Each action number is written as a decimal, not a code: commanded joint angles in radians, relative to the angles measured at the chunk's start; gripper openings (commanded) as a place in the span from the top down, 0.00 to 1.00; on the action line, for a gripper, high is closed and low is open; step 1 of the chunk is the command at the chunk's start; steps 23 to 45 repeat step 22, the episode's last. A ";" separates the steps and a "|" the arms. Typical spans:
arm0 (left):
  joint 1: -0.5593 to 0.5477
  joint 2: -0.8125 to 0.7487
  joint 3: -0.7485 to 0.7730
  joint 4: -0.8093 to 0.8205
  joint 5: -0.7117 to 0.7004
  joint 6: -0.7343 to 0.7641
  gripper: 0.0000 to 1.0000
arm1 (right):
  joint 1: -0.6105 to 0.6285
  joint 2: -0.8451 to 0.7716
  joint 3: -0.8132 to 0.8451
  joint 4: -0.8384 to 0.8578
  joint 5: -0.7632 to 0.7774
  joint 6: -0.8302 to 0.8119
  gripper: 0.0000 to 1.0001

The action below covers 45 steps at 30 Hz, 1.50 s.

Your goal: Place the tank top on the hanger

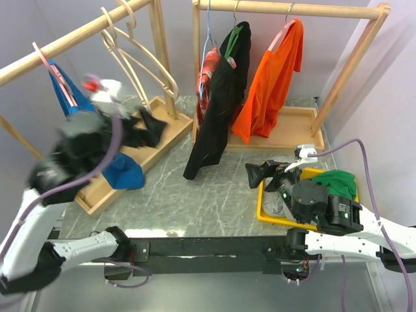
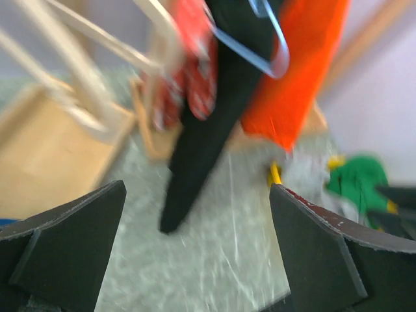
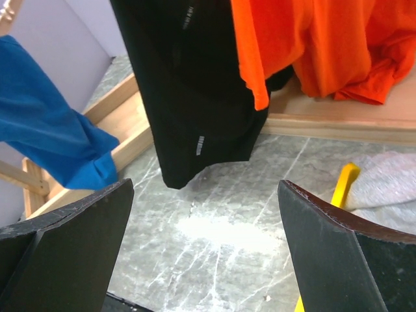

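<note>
The royal-blue tank top (image 1: 125, 173) hangs from the pink hanger (image 1: 55, 73), whose hook sits over the rail of the left wooden rack. My blurred left arm covers the tank top's middle. The left gripper (image 1: 155, 129) is open in front of the rack, to the right of the tank top, and holds nothing. In its wrist view the left gripper (image 2: 195, 260) shows marble and the black garment between its fingers. The right gripper (image 1: 260, 173) is open and high over the table, near the yellow bin. In the right wrist view the tank top (image 3: 45, 130) is at the far left, beyond the empty right gripper (image 3: 205, 247).
Two cream hangers (image 1: 140, 55) hang on the left rack. The right rack (image 1: 292, 10) holds a red patterned garment (image 1: 208, 71), a black one (image 1: 218, 104) and an orange one (image 1: 273, 78). The yellow bin (image 1: 261, 209) holds a green garment (image 1: 338, 182) and a grey one (image 3: 390, 182).
</note>
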 commanded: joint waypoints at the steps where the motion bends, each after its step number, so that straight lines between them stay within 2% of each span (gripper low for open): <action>1: -0.306 0.028 -0.184 0.120 -0.357 -0.059 0.00 | -0.005 -0.010 -0.007 -0.048 0.067 0.075 0.00; 3: -0.377 0.009 -0.272 0.206 -0.417 -0.110 0.01 | -0.005 -0.015 -0.018 -0.062 0.077 0.106 0.00; 4: -0.442 0.008 -0.362 0.231 -0.435 -0.133 0.01 | -0.005 -0.016 -0.030 -0.067 0.084 0.123 0.00; 7: -0.512 0.002 -0.534 0.314 -0.465 -0.200 0.00 | -0.005 -0.020 -0.070 -0.076 0.094 0.186 0.00; 9: -0.514 -0.017 -0.605 0.344 -0.460 -0.258 0.00 | -0.003 -0.015 -0.104 -0.077 0.097 0.204 0.00; 13: -0.512 -0.112 -0.769 0.432 -0.382 -0.279 0.01 | -0.005 0.011 -0.130 -0.103 0.094 0.258 0.00; 45: -0.514 -0.101 -0.797 0.429 -0.356 -0.293 0.01 | -0.006 0.025 -0.159 -0.071 0.071 0.236 0.00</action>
